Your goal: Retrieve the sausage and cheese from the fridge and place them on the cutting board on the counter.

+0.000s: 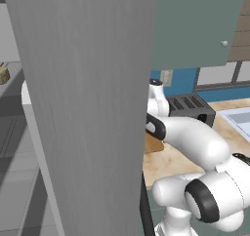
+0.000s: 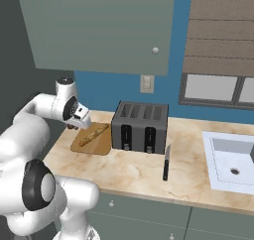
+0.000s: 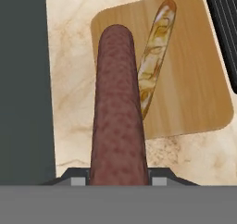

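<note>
Sausage point(image 3: 118, 112): clamped in the gripper point(image 3: 118, 181), jaws pressed against its sides at the near end; the link sticks out along the hand, hanging over the left part of the cutting board.
Cheese point(image 1: 4, 75): tan chunk on a grey shelf of the fridge point(image 1: 88, 108), far left in the left base view, not yet fetched.
Fridge door: stands open, its steel slab between the shelves and the counter.
Cutting board point(image 2: 92, 140): lies on the counter point(image 2: 149, 172), just left of the toaster point(image 2: 140, 126); a pale yellowish stick point(image 2: 93, 134) lies on it at a slant.
Gripper height: above the board's left edge in the right base view; how far above, I cannot tell.
Risk: released here, the sausage may land on the stick or roll off the board's left edge onto the counter.
Cause: the round link is centred near that edge, and the stick takes up the middle.
Further risk: the swing back for the cheese passes close to the open door.
</note>
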